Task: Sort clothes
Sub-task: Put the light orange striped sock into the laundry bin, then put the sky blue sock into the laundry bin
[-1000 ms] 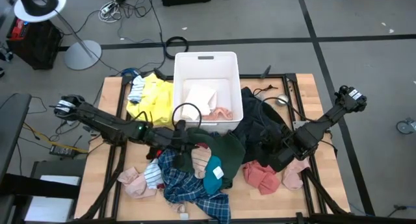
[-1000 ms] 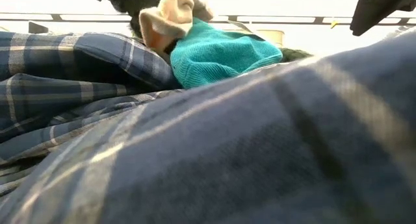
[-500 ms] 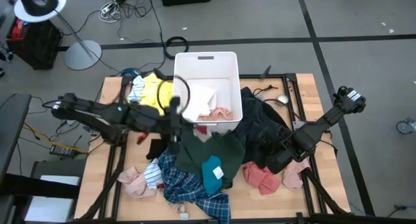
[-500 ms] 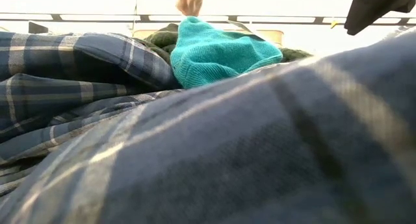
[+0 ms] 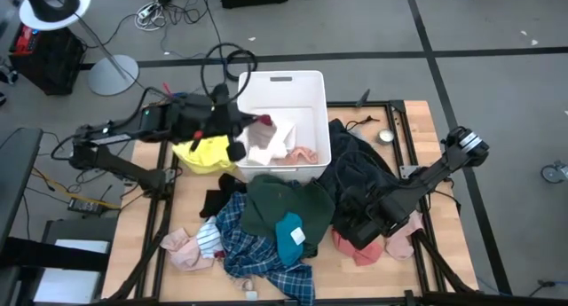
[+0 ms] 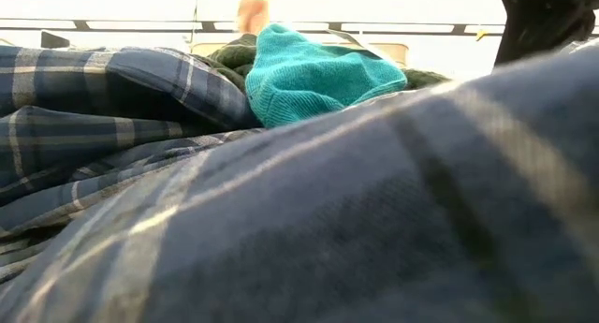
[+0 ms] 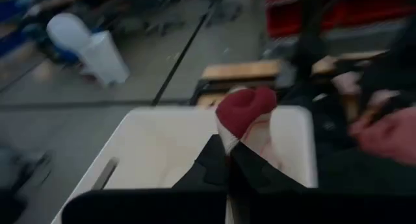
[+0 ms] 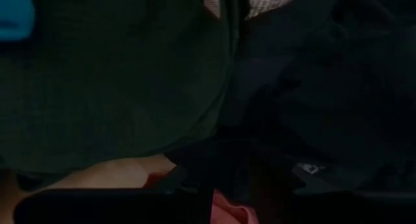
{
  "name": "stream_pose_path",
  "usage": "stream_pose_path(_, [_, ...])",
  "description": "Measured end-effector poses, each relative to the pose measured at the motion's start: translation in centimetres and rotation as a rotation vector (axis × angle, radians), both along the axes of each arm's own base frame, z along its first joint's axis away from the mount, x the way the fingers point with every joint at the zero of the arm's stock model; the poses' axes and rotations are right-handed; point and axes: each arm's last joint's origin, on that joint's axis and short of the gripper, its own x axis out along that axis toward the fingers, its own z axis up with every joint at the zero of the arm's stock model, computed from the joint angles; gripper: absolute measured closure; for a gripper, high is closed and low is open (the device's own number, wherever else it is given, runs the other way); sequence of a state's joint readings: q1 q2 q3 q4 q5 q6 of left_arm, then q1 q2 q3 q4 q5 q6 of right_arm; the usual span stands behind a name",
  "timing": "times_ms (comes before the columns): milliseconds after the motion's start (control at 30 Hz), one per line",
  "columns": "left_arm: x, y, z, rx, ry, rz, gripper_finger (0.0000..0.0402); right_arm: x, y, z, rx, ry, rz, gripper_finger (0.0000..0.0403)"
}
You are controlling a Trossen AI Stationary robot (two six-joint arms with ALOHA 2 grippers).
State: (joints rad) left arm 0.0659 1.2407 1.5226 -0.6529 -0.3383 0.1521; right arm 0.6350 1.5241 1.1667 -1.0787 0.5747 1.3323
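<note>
My left gripper [image 5: 250, 123] is over the left rim of the white basket [image 5: 282, 78], shut on a cream sock with a maroon end [image 7: 246, 112]. The clothes pile lies near the table's front: a dark green garment [image 5: 284, 204], a teal sock [image 5: 290, 235] resting on it, and a blue plaid shirt [image 5: 257, 257]. The teal sock [image 6: 318, 75] and the plaid shirt [image 6: 281, 220] fill the low view. My right gripper [image 5: 351, 220] is low over black clothes [image 5: 355, 164] and a pink garment [image 5: 362, 248], right of the green garment. My left gripper pinches the cream part of the sock [image 7: 229, 141] between its two fingers, just below the maroon end. The maroon end [image 5: 264, 120] sticks out past the fingertips. The sock is lifted clear of the table, over the basket's rim.
White and pink pieces [image 5: 277, 137] lie in the basket. A yellow garment [image 5: 209, 151] lies left of it. Pink and striped pieces [image 5: 188, 248] lie at the front left, another pink piece [image 5: 404, 244] at the front right.
My left gripper has risen from the middle of the pile and gone toward the table's far edge, carrying the cream sock clear of the pile to the basket's left rim. My right gripper has gone a little toward the table's left, closer to the green garment.
</note>
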Motion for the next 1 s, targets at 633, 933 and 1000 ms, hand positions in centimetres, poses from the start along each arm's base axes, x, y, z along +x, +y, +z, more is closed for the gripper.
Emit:
stream_pose_path(633, [1.2, 4.6, -6.6, -0.131, 0.108, 0.121, 0.0373, 0.6, 0.4, -0.1, 0.030, -0.043, 0.006, 0.0321])
stream_pose_path(933, [1.1, 4.7, -6.7, -0.130, 0.111, 0.127, 0.0309, 0.6, 0.4, -0.1, 0.033, -0.046, 0.006, 0.0320])
stream_pose_path(1000, [1.1, 4.7, -6.8, -0.132, 0.116, 0.128, 0.0304, 0.6, 0.5, -0.1, 0.034, -0.048, 0.006, 0.0321])
